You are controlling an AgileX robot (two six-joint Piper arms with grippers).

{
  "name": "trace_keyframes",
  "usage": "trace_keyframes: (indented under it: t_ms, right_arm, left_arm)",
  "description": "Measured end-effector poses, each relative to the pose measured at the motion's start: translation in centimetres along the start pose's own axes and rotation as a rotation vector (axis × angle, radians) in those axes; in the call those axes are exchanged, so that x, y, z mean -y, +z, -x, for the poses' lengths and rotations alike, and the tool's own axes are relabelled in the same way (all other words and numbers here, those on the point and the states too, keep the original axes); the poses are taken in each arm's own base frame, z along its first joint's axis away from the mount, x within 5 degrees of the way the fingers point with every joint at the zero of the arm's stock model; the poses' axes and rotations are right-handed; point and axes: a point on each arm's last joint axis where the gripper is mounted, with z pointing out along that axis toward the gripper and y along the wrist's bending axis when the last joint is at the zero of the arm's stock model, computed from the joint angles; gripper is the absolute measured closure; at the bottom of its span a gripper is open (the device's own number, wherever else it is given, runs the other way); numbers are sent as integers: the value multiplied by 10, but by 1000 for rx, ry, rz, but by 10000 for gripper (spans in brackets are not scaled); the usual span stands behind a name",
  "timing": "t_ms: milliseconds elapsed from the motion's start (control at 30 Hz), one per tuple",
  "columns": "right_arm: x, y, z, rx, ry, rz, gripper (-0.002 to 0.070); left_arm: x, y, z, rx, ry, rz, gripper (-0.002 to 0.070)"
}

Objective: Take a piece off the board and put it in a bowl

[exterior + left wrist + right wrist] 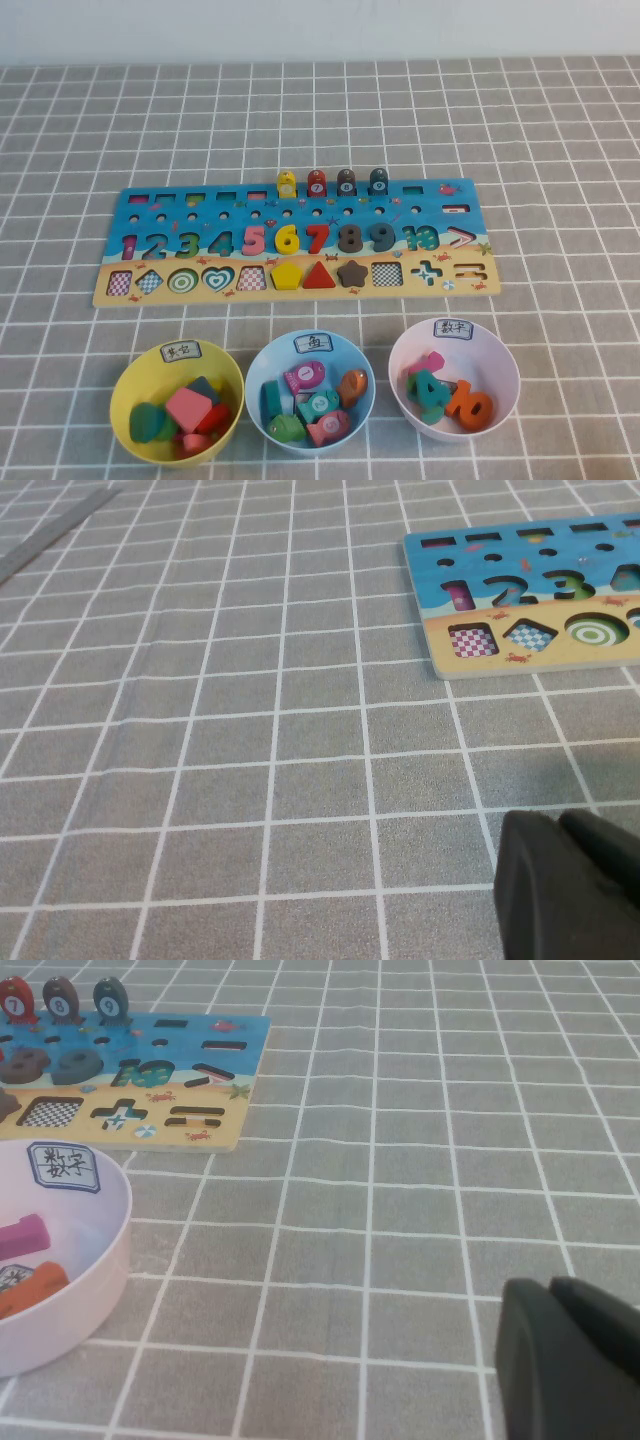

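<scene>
Waiting: left hand (565,885), right hand (565,1360) parked off board (300,285), both closed, empty. Piece (382,237) seated; next, grasp it, carry to bowl (505,352).

Pegs (331,182) stand behind piece (382,237)

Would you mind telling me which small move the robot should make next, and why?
Probably the right gripper, parked over bare cloth on the pale-pink bowl's side, should reach forward to above the slate numeral 9, which sits in the board nearest that arm. The left gripper hangs off the board's far left end.
</scene>
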Motion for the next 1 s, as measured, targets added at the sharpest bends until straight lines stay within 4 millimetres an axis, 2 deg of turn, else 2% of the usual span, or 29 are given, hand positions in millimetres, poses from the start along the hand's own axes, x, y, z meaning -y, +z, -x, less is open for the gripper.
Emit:
trace_keyframes:
  t_ms: [233,667,1000]
  right_arm:
    - [0,0,1,9,6,2,695]
    - [-4,0,6,65,150,53,695]
    - [-4,-2,20,214,278,74,695]
  left_arm:
    - [0,0,0,0,0,0,678]
    - [0,0,0,0,0,0,678]
    - [0,0,0,0,0,0,678]
